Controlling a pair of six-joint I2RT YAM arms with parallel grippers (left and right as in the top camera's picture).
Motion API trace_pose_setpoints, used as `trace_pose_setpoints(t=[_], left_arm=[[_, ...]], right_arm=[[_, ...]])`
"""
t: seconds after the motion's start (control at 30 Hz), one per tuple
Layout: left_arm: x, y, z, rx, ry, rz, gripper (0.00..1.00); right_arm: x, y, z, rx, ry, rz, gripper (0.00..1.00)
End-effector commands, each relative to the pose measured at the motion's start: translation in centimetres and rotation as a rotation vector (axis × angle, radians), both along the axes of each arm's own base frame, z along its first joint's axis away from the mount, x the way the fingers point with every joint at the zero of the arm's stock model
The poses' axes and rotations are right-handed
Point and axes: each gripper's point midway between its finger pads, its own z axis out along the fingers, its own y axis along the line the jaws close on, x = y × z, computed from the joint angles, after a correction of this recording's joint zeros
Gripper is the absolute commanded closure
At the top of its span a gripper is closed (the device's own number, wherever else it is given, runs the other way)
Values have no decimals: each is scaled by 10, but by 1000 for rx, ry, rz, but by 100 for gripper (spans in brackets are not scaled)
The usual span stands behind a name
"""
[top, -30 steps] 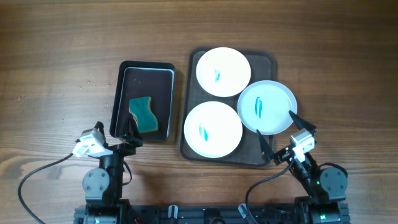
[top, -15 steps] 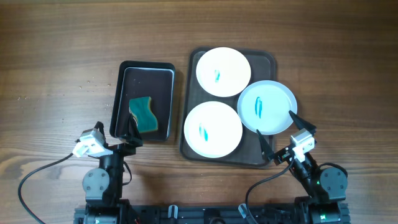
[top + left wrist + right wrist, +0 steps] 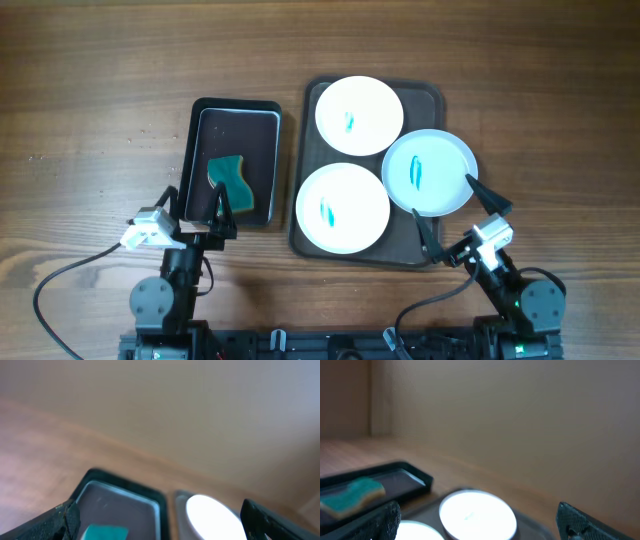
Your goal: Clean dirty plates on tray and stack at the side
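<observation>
- Dark brown tray (image 3: 428, 105) sat right of centre on the wooden worktop (image 3: 100, 100).
- Three white, teal-smeared plates lay on it: top plate (image 3: 359, 115), right plate (image 3: 429, 172) overhanging the right rim, lower-left plate (image 3: 342, 208).
- Black pan (image 3: 232, 108) just left of the tray held a sponge (image 3: 230, 180).
- Left claw (image 3: 199, 193) was spread wide, empty, at the pan's lower end.
- Right claw (image 3: 444, 197) was spread wide, empty, at the tray's lower right.

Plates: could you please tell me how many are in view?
3, all on the tray: the far plate at its back, the near plate front left, the right plate overhanging its right rim. None seems hidden.
</observation>
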Motion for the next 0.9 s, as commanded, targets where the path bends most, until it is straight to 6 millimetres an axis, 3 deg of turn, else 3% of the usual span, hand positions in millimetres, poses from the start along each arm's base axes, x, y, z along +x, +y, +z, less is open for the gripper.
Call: trace_pose_setpoints(t=[0.0,0.17,0.27,0.4,0.53,0.7,0.77,0.87], left_arm=[[-8,-15,32,7,-92,-84,0],[-15,-14,76,9,-83,-83,0],[-10,-17,103,10,30,-97,0],[2,-25,118,3,237,-146,0],[18,-38,117,-24,508,-217,0],[36,-39,101,-44,752,-218,0],[37,-50,85,-85,853,-277,0],[35,-50,63,-73,949,-287,0]], right_arm=[[-13,8,29,62,-18,76,0],[-23,11,77,49,-9,101,1],[-17,12,107,45,116,99,0],[-1,13,120,41,332,93,0],[18,15,118,59,593,83,0],[44,21,102,107,785,97,0],[54,23,83,217,939,75,0],[58,30,68,261,1046,106,0]])
